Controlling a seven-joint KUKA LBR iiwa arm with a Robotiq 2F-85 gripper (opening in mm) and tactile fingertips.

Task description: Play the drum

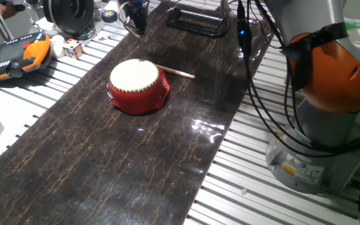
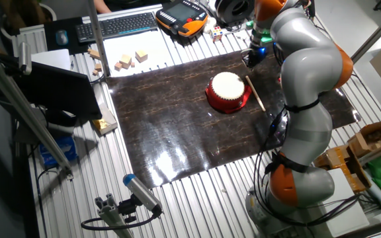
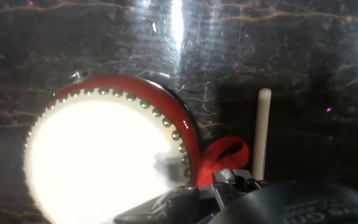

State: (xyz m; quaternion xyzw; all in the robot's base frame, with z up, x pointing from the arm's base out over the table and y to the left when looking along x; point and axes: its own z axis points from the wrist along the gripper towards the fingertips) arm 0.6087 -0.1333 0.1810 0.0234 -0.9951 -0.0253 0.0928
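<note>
The drum (image 1: 136, 78) is a small red drum with a cream skin, standing on the dark mat (image 1: 105, 169). It also shows in the other fixed view (image 2: 228, 86) and fills the lower left of the hand view (image 3: 98, 168). A thin pale stick (image 1: 175, 72) lies on the mat against its far side (image 2: 254, 92) (image 3: 262, 134). My gripper (image 1: 137, 25) hangs above the mat beyond the drum, not touching it (image 2: 252, 56). In the hand view the gripper (image 3: 225, 183) looks shut and empty, just over the drum's red strap loop (image 3: 225, 155).
An orange teach pendant (image 1: 14, 56) and a colour cube (image 1: 74, 48) lie left of the mat. Wooden blocks (image 2: 131, 61) sit off its left side, toward the near end. A black frame (image 1: 195, 19) lies on the mat to the right of the gripper. The arm's base (image 1: 317, 137) and cables stand at the right.
</note>
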